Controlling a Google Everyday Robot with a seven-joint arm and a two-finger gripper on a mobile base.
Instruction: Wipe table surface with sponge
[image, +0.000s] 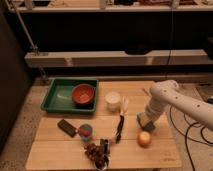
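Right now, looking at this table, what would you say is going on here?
The robot's white arm reaches in from the right. Its gripper is down at the right side of the table surface, shut on the sponge, which rests on the wood just behind the onion. The green tray holding the red bowl sits at the back left, away from the arm.

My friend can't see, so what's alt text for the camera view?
The robot's gripper holds a blue-grey sponge on the right side of a wooden table, near an onion. A green tray holding a red bowl sits at back left.
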